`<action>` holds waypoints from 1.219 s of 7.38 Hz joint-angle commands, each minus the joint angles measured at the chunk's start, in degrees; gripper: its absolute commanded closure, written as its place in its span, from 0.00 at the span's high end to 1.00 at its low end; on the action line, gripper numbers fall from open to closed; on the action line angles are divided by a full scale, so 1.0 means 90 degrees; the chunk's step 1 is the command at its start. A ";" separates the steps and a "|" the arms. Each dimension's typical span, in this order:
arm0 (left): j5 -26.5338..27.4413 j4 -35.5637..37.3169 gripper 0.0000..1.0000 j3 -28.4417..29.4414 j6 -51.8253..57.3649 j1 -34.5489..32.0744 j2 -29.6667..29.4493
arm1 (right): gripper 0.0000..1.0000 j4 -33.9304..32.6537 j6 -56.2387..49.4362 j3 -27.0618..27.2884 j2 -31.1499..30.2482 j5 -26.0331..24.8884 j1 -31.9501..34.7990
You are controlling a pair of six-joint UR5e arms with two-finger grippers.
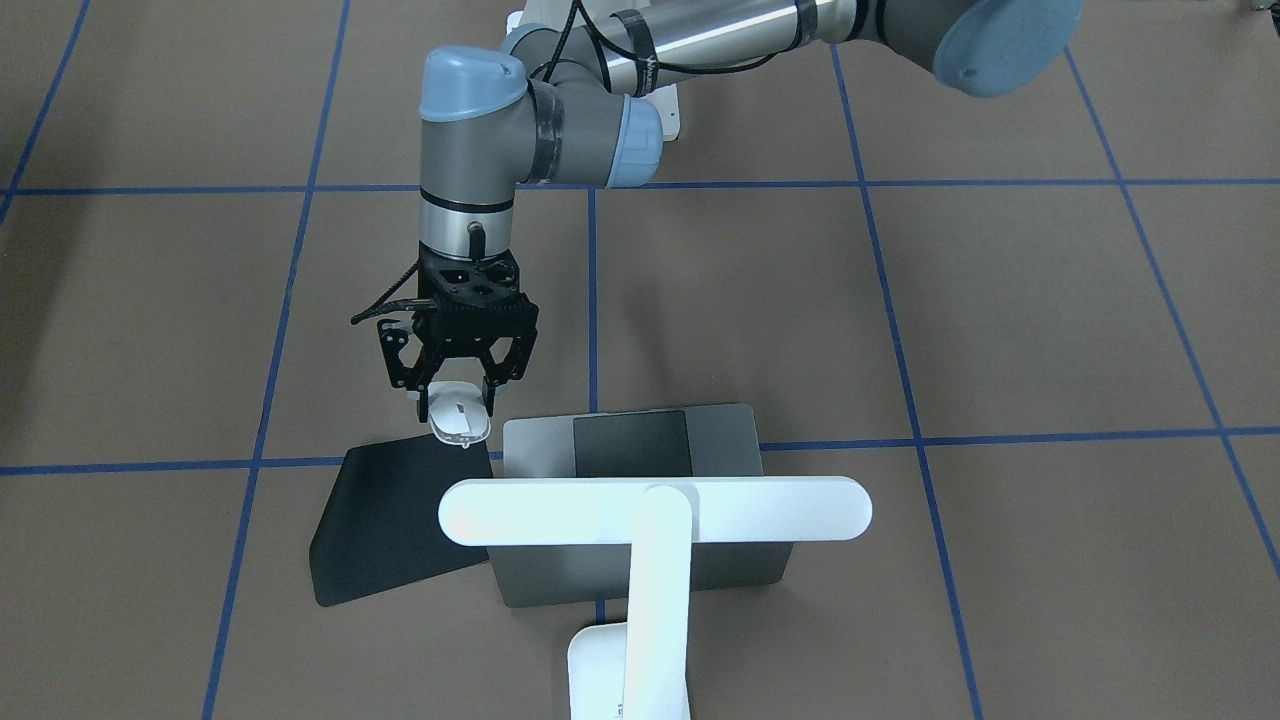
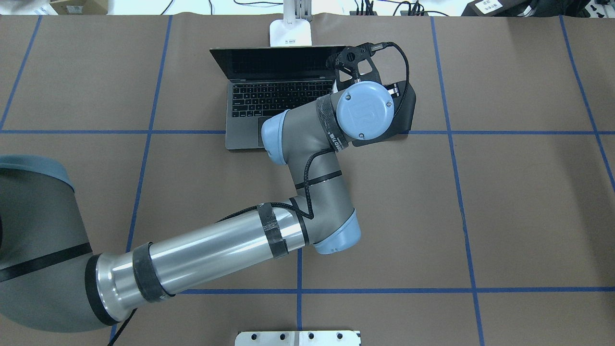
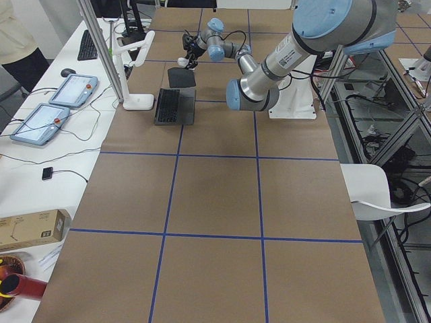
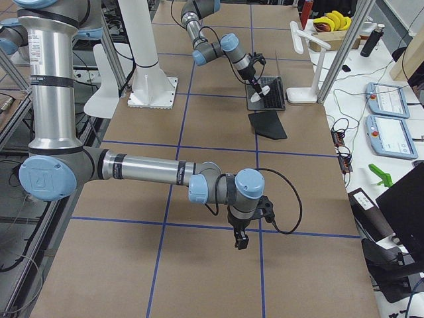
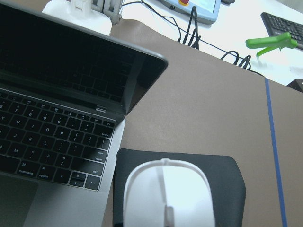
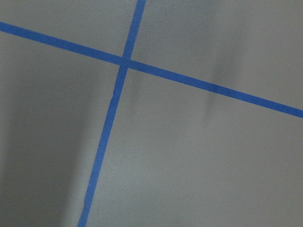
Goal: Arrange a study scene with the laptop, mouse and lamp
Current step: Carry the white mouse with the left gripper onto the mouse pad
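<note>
Grips mouse [image 1: 460, 422] in left claw [image 1: 457, 403], one finger pressed to each side. Holds it in the air over mat [image 1: 395, 525]. On the front view, shows mouse at mat's 12 o'clock edge. On the left wrist view, shows it low at 6 o'clock with mat beneath.

Shows laptop [image 2: 269, 91] open on bench [image 2: 504, 192], screen dark, keys toward the robot. Has mat flat on bench at laptop's 3 o'clock on the overhead view, just beside it and partly hidden under the left wrist. Has lamp [image 1: 655, 510] at laptop's 12 o'clock on that view, base behind the lid. From the front camera, shows light bar hiding part of the lid.

Shows right claw [image 4: 240, 238] on the right side view, low over bare bench, well apart from the rest, at mat's 6 o'clock there. Open or closed: cannot tell. On the right wrist view, shows only bench and crossing blue tape [image 6: 124, 61].
</note>
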 commanded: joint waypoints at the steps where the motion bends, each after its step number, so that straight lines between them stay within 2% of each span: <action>1: 0.0254 -0.0036 0.90 0.0138 -0.0027 0.0033 -0.0110 | 1.00 0.0002 0.0001 -0.0012 0.0000 0.0025 0.0000; 5: 0.0178 0.0002 0.92 -0.0065 0.0079 0.0013 -0.0121 | 1.00 0.0002 -0.0009 -0.0002 0.0020 0.0161 0.0000; 6: 0.0119 0.0090 0.92 -0.0637 0.0167 0.0003 0.0305 | 1.00 0.0002 -0.0009 -0.0002 0.0039 0.0162 0.0000; 7: -0.0230 0.0294 0.92 -0.1445 0.0197 -0.0006 0.0928 | 1.00 0.0002 -0.0009 0.0007 0.0049 0.0191 0.0000; 9: -0.0749 0.1218 0.92 -0.3349 0.0809 -0.0075 0.2276 | 1.00 -0.0047 0.0049 0.0046 0.0020 0.0405 0.0000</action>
